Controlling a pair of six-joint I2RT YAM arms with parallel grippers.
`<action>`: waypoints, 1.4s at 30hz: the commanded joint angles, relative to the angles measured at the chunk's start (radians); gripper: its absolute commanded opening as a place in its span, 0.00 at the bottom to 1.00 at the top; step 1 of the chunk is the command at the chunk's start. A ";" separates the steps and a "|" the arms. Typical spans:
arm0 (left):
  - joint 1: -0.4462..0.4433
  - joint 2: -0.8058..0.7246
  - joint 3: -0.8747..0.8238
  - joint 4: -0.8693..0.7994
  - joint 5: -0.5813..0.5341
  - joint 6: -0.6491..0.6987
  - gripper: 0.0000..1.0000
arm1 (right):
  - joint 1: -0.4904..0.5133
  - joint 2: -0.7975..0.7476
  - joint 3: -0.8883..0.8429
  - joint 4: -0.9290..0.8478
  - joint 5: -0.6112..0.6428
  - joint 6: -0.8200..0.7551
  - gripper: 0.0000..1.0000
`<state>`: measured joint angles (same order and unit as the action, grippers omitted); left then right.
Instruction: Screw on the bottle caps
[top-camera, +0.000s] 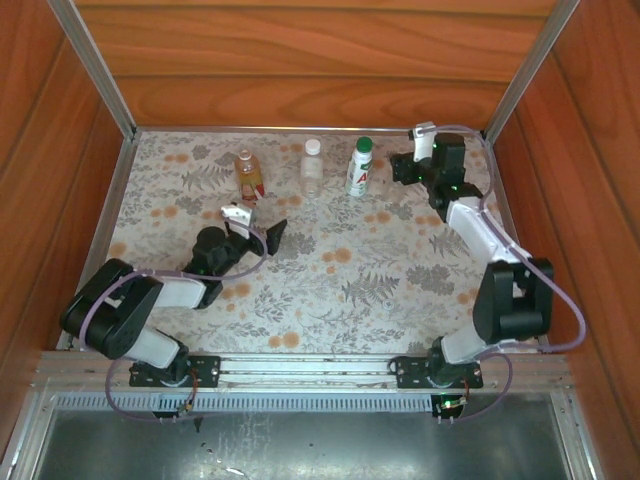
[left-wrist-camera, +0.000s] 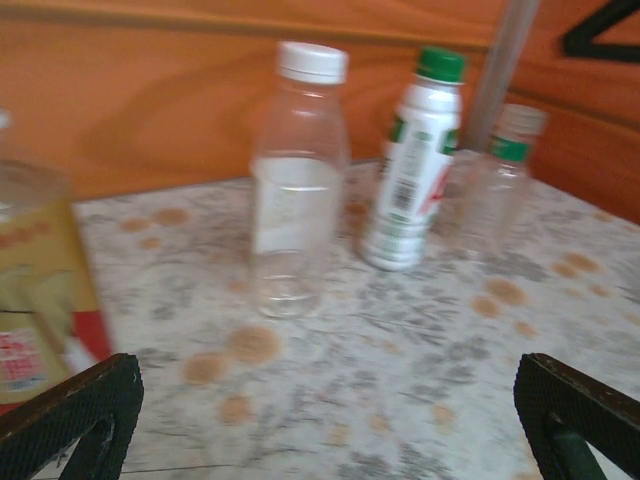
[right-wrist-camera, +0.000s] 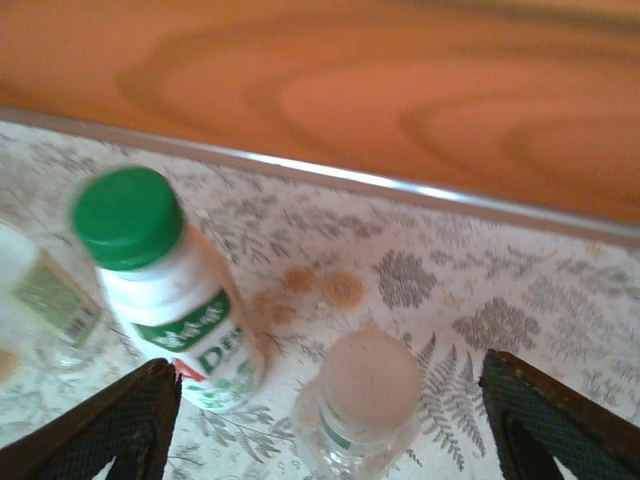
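There are four bottles, all made of plastic, all round and standing up. They stand in a row on the surface (top-camera: 400, 270), near the back wall (top-camera: 320, 100).

The amber bottle (top-camera: 247, 172) is brownish and see-through, with a red label. I cannot tell what is on its top. Next is the big clear bottle (left-wrist-camera: 297, 200), with a flat round white cap (left-wrist-camera: 312, 61) on it. Then comes the white bottle (left-wrist-camera: 412, 170), tall and thin with green and red print, and a smooth green cap (right-wrist-camera: 128, 217) on it. Last is the small clear bottle (right-wrist-camera: 362, 415), with a pale round cap (right-wrist-camera: 372, 378) on top. That makes three caps I can count, each sitting on a bottle.

The surface looks like a cloth with grey leaves and orange flowers. The walls are shiny brown wood, and a thin silver metal strip (right-wrist-camera: 400, 185) runs along the bottom of the back wall.

There are two arms. The left arm (top-camera: 150, 300) has its jaws spread wide, holding nothing, and it points at the row of bottles. Its black pads (left-wrist-camera: 75, 415) look rough like a net. The right arm (top-camera: 480, 235) has its jaws spread wide too. The small clear bottle stands below and beyond them.
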<state>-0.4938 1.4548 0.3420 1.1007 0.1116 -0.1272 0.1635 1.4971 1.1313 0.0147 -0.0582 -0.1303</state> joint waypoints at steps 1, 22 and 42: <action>0.057 -0.053 0.063 -0.202 -0.118 0.070 1.00 | 0.027 -0.082 -0.054 -0.050 -0.055 0.000 0.89; 0.233 0.175 0.410 -0.364 -0.048 0.047 1.00 | 0.008 -0.300 -0.221 -0.243 -0.388 0.309 1.00; 0.244 0.411 0.600 -0.438 -0.005 0.050 0.90 | 0.047 -0.261 -0.203 -0.266 -0.433 0.274 0.99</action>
<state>-0.2607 1.8423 0.9138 0.6907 0.1020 -0.0841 0.1974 1.2442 0.9112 -0.2363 -0.4633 0.1505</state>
